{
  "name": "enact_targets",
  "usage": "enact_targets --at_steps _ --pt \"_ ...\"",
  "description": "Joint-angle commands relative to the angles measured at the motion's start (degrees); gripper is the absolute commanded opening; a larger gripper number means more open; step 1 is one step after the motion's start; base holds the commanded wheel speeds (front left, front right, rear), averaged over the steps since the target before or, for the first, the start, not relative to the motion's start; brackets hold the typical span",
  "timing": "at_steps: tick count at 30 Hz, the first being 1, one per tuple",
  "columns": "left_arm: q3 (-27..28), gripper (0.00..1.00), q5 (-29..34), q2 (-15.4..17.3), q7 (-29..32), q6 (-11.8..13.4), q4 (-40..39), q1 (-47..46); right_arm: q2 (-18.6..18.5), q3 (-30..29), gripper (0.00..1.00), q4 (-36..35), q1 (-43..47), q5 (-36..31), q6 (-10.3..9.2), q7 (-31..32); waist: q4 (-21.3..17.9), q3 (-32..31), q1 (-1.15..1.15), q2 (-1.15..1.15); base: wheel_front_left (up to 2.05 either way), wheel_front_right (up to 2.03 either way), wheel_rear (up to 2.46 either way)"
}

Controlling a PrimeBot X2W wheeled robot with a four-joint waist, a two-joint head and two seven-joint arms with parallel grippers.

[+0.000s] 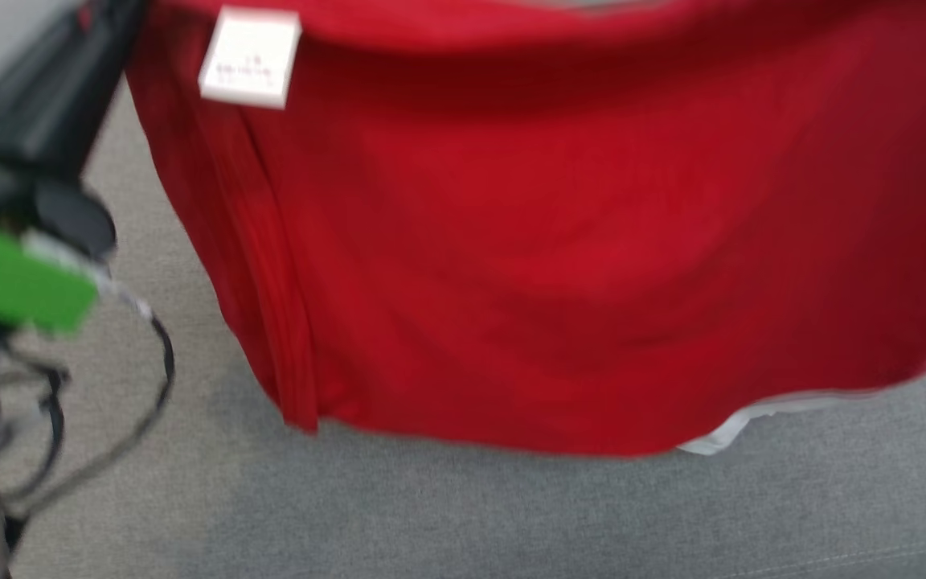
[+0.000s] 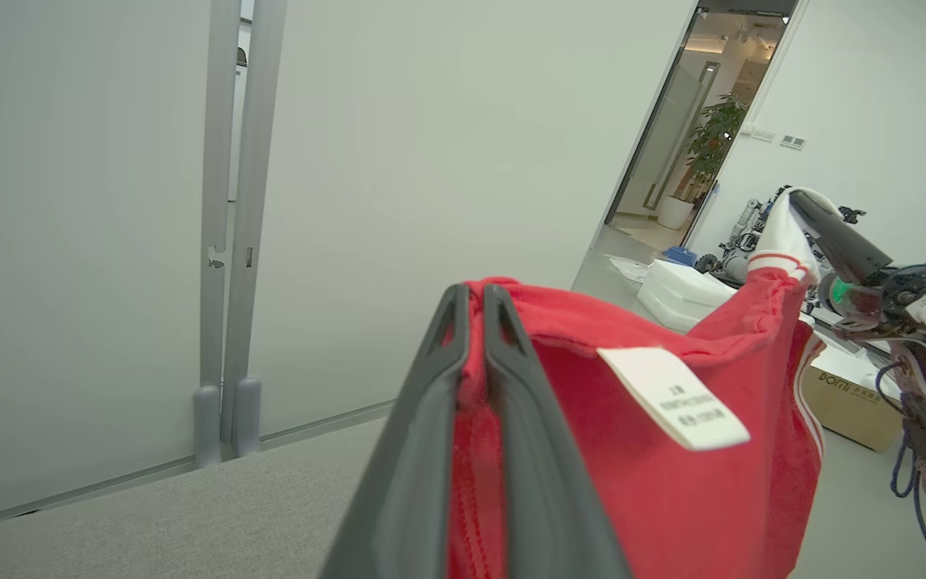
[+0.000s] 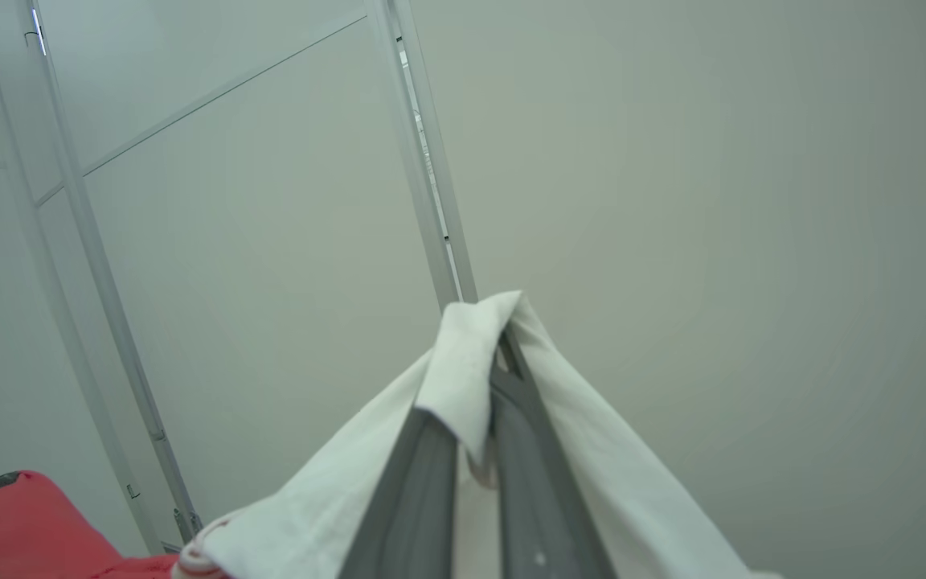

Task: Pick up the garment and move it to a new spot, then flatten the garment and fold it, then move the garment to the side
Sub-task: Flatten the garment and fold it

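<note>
The garment point(image 1: 575, 265) is red with white parts and a white label point(image 1: 250, 56). It hangs spread out above the grey table point(image 1: 511, 515). In the left wrist view my left gripper point(image 2: 475, 296) is shut on a red edge of the garment point(image 2: 672, 482), close to the label point(image 2: 672, 398). My right gripper point(image 3: 497, 342) is shut on a white part of the garment point(image 3: 310, 515). That gripper point(image 2: 792, 205) also appears across the left wrist view, holding the far corner up. My left arm point(image 1: 21, 265), with its green band, stands at the left of the head view.
Loose cables point(image 1: 149, 362) hang beside my left arm. A pale panelled wall point(image 2: 109, 241) runs behind the table. Far right are a cardboard box point(image 2: 849, 394), white foam blocks point(image 2: 680, 293) and an open doorway point(image 2: 704, 137).
</note>
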Motion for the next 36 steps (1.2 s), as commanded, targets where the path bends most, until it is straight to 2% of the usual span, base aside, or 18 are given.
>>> enact_targets --at_steps 1,3,6,9,10,11,13,16,18,22,26,31,36 --pt "-0.7 0.00 1.2 0.6 0.8 0.3 3.4 -4.7 0.9 0.3 0.00 2.8 -4.4 -2.4 -0.01 0.6 -0.3 7.8 0.00 0.00 0.00 0.00 0.00" --pt "-1.9 0.00 3.5 0.8 1.0 0.1 10.8 -12.8 3.4 1.1 0.00 8.9 -12.0 -6.4 -0.01 0.6 -0.1 10.8 0.00 0.00 0.00 0.00 0.00" --pt "-3.8 0.00 7.1 -1.2 -1.8 -0.7 23.4 -25.1 7.9 1.6 0.00 19.4 -23.2 -11.3 -0.01 -2.6 0.2 14.5 0.00 0.00 0.00 0.00 0.00" --pt "-4.7 0.00 11.5 -4.0 -8.6 -1.7 36.7 -36.1 10.8 1.3 0.00 29.9 -33.1 -17.7 -0.01 -8.6 0.3 16.5 0.00 0.00 0.00 0.00 0.00" --pt "-5.1 0.00 12.9 -4.4 -11.0 -2.6 39.7 -39.0 11.8 0.8 0.00 32.3 -35.8 -19.4 -0.01 -10.7 0.2 17.0 0.00 0.00 0.00 0.00 0.00" --pt "-4.6 0.00 14.1 -4.7 -14.0 -2.5 43.0 -42.0 12.6 0.7 0.00 34.4 -38.4 -20.9 0.00 -12.6 0.1 17.6 0.00 0.00 0.00 0.00 0.00" --pt "-6.2 0.00 18.1 -5.0 -20.6 -4.5 49.9 -47.4 14.3 0.3 0.00 39.0 -43.6 -23.5 -0.01 -17.6 -0.2 18.9 0.00 0.00 0.00 0.00 0.00" --pt "-7.0 0.00 21.4 -5.3 -29.4 -6.5 57.3 -51.3 15.9 1.7 0.00 43.5 -46.9 -24.2 -0.02 -22.2 -0.8 19.7 0.00 0.00 0.00 0.00 0.00" --pt "-8.9 0.00 24.1 -4.1 -34.1 -8.2 61.5 -51.8 16.3 4.2 0.00 45.0 -46.6 -22.4 0.00 -23.8 -1.1 19.8 0.00 0.00 0.00 0.00 0.00" --pt "-13.8 0.00 26.0 -2.8 -41.4 -9.9 66.2 -44.3 14.1 10.1 0.00 44.6 -37.3 -16.5 -0.03 -26.8 -1.2 18.9 0.00 0.00 0.00 0.00 0.00" --pt "-17.9 0.00 24.2 -1.6 -46.6 -10.2 67.2 -29.9 10.8 16.1 0.00 39.1 -19.8 -9.3 -0.01 -29.4 -0.5 15.2 0.00 0.00 0.00 0.00 0.00" --pt "-20.0 0.00 18.1 -1.3 -49.2 -10.2 64.5 -11.1 6.0 18.4 0.00 32.5 3.4 -2.3 -0.01 -32.0 0.7 9.9 0.00 0.00 0.00 0.00 0.00" --pt "-20.6 0.00 15.6 -1.6 -50.1 -9.7 58.6 4.6 4.2 18.4 0.00 28.1 20.5 0.6 -0.02 -34.6 1.3 4.1 0.00 0.00 0.00 0.00 0.00"
